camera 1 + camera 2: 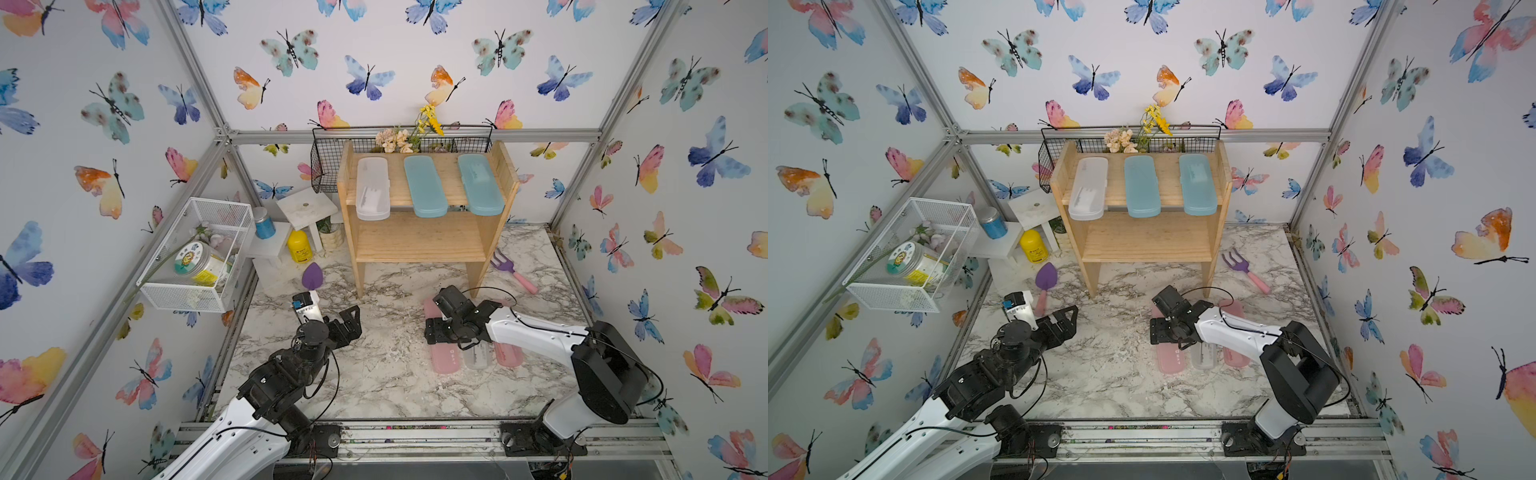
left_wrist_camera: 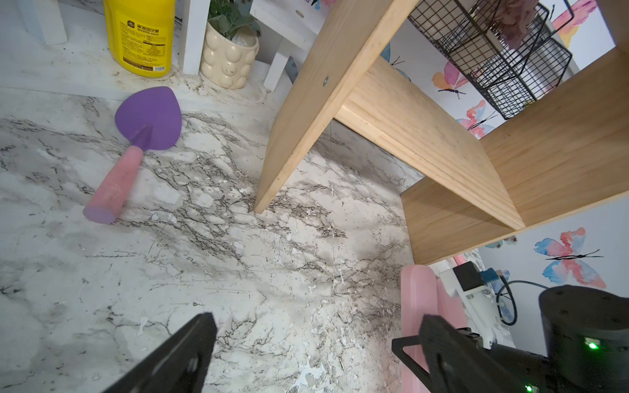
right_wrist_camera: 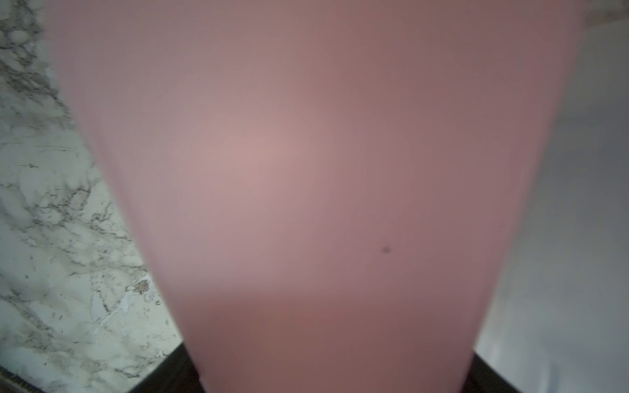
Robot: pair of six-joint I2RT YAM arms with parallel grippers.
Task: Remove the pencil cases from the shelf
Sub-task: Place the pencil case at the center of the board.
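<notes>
In both top views the shelf [image 1: 419,245] stands at the counter's [image 1: 374,382] back edge. Its upper tier carries a white pencil case [image 1: 372,189] and two teal pencil cases [image 1: 424,187] [image 1: 481,185]. Toward the right edge three lie flat, side by side: pink pencil case [image 1: 446,359], clear pencil case [image 1: 476,355], second pink pencil case [image 1: 509,355]. The right tool [image 1: 434,330] sits low over the pink pencil case's middle. The left tool [image 1: 1074,321] hangs spread above bare counter.

Left wrist view: fingers [image 2: 190,347] wide apart, with the pink pencil case [image 2: 418,289] just beyond one of them.

Right wrist view: the pink pencil case [image 3: 306,170] fills the frame, blurred. Dark fingers pinch its two long sides.
</notes>
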